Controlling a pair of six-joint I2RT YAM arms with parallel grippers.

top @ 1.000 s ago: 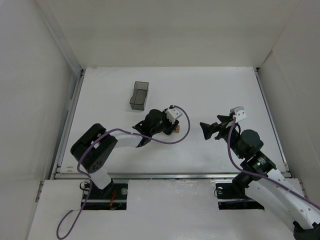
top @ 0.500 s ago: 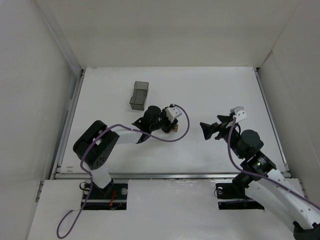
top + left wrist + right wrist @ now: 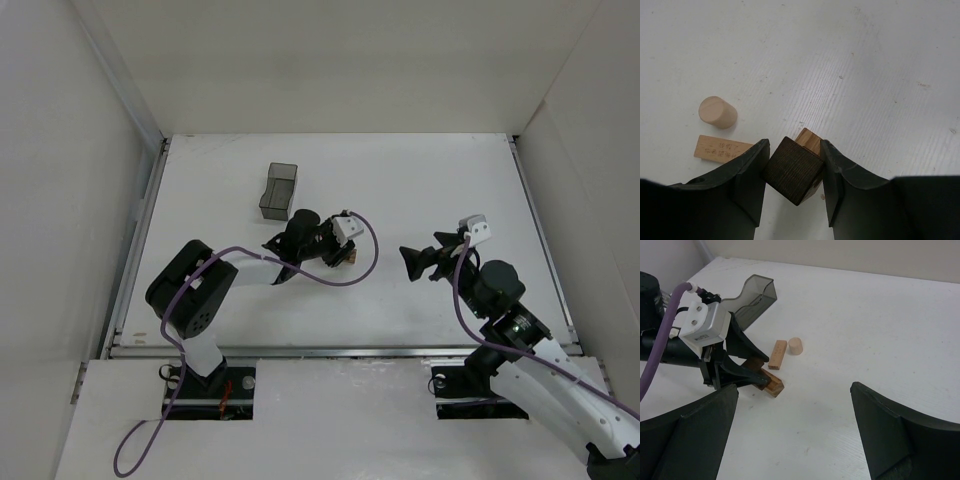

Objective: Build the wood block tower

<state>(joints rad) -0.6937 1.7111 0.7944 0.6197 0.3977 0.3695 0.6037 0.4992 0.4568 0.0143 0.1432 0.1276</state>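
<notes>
My left gripper (image 3: 793, 160) is shut on a dark brown wood block (image 3: 792, 170), one finger against each side. The block is held low over a mid-brown block (image 3: 809, 141) lying on the table; whether they touch cannot be told. A light-tan flat block (image 3: 720, 148) and a tan wooden cylinder (image 3: 717, 112) lie just beyond on the left. In the top view this cluster (image 3: 350, 256) sits at the left gripper's tip. My right gripper (image 3: 410, 262) is open and empty, off to the right of the blocks, and points toward them (image 3: 772, 383).
A dark translucent grey bin (image 3: 279, 190) stands behind the left gripper, also in the right wrist view (image 3: 752, 297). The left arm's purple cable (image 3: 365, 260) loops past the blocks. White walls enclose the table on three sides.
The left gripper has barely moved, with the dark block in it. The right arm has barely moved.
</notes>
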